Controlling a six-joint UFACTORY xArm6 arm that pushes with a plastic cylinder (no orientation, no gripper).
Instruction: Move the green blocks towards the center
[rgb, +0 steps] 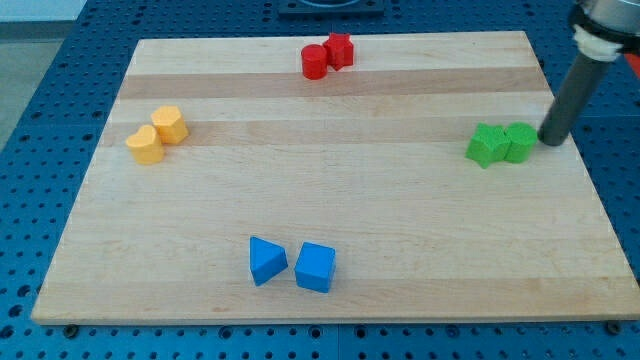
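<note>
NEAREST: blue cube (315, 267), blue wedge (266, 260) at desk (330, 190) bottom edge | TARGET: two green blocks (501, 144) touching, view's right | END EFFECTOR: rod only, no jaws; my tip (550, 140) just right of them | STEP: push leftward, centred on pair, to avoid splitting | CONTAINERS: none

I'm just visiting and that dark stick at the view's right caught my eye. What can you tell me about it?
That is my rod: a straight, dark, smooth-looking bar, leaning slightly, hanging from a pale collar at the view's top right corner. Its lower end, my tip, sits on the wooden board near the right edge. It stands just right of the two green blocks, which touch each other. Whether it touches the nearer green block I cannot tell; the gap, if any, is very small.
</note>
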